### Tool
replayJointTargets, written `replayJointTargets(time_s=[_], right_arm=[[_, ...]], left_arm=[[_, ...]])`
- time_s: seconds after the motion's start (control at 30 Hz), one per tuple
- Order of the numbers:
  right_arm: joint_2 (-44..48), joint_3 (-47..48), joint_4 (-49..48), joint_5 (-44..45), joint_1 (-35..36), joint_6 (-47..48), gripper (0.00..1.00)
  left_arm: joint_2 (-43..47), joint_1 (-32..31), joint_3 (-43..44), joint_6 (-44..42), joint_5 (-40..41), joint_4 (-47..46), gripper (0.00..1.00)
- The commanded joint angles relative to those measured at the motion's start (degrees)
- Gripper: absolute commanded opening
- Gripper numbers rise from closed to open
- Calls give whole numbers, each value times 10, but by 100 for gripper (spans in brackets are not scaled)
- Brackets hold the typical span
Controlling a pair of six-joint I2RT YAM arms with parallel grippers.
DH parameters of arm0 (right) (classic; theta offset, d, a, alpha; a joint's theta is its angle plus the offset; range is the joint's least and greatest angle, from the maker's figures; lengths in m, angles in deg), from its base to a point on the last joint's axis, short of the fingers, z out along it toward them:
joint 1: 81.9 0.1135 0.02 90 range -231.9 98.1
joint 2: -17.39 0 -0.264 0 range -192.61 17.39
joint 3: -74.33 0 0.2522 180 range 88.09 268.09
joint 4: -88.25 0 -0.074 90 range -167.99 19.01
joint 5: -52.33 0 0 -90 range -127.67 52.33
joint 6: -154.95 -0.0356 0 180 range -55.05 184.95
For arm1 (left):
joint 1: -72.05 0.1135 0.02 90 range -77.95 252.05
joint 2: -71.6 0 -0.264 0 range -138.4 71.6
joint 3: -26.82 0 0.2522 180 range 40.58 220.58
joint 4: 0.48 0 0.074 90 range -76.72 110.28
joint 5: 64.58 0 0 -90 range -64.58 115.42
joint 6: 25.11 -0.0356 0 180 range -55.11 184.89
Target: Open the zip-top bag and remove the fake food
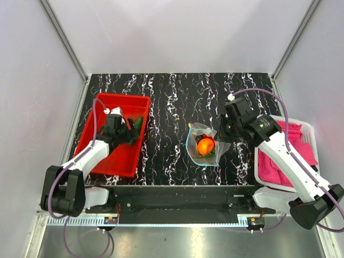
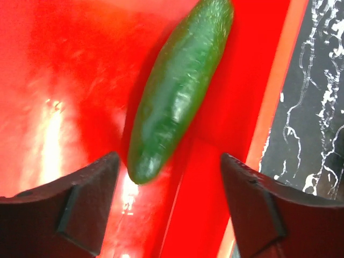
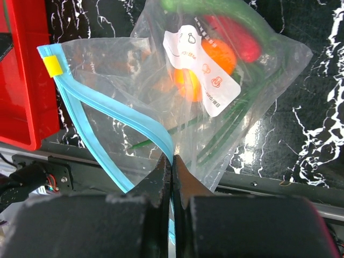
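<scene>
The clear zip-top bag (image 1: 203, 144) lies mid-table with its blue zip strip (image 3: 115, 115) gaping open. Inside it I see the orange fruit (image 3: 207, 67), a red chili (image 3: 236, 36), green onion stems (image 3: 231, 115) and a white label (image 3: 201, 70). My right gripper (image 3: 172, 159) is shut on the bag's zip edge; it also shows in the top view (image 1: 221, 129). The dark green cucumber (image 2: 180, 91) lies in the red tray (image 1: 102, 153). My left gripper (image 2: 169, 177) is open just above the cucumber's near end, not touching it; it also shows in the top view (image 1: 130, 133).
A white basket (image 1: 308, 128) holding a pink cloth (image 1: 277, 166) stands at the right edge behind my right arm. The red tray's right wall (image 2: 271, 107) borders the black marbled tabletop (image 1: 172, 102). A black rail (image 1: 177, 191) runs along the near edge.
</scene>
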Motion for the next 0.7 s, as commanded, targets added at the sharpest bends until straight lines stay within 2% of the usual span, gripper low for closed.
replayJointTargets(time_s=[0.0,0.1,0.13,0.2,0.27,0.3,0.33,0.47,0.53,0.67], right_arm=[[-3,5,-21,-23,-3,3,0],[-10,5,-25,-36,-3,6,0],[-11,6,-26,-38,-3,9,0],[-11,9,-26,-37,-3,21,0],[-15,14,-25,-36,-3,29,0],[-18,18,-25,-37,-2,32,0],[-22,21,-25,-39,-3,32,0],[-37,33,-27,-58,-3,32,0],[-42,36,-31,-63,-3,32,0],[-51,50,-33,-66,-3,41,0]], left_arm=[[64,3,22,33,19,51,84],[106,3,42,49,8,96,78],[127,1,48,53,1,102,73],[142,-5,64,70,-55,96,68],[153,-37,77,85,-89,75,60],[155,-57,101,86,-103,70,58],[156,-106,114,85,-109,67,58],[153,-237,182,39,-142,38,57],[135,-294,199,33,-165,21,50],[64,-368,235,-3,-187,6,39]])
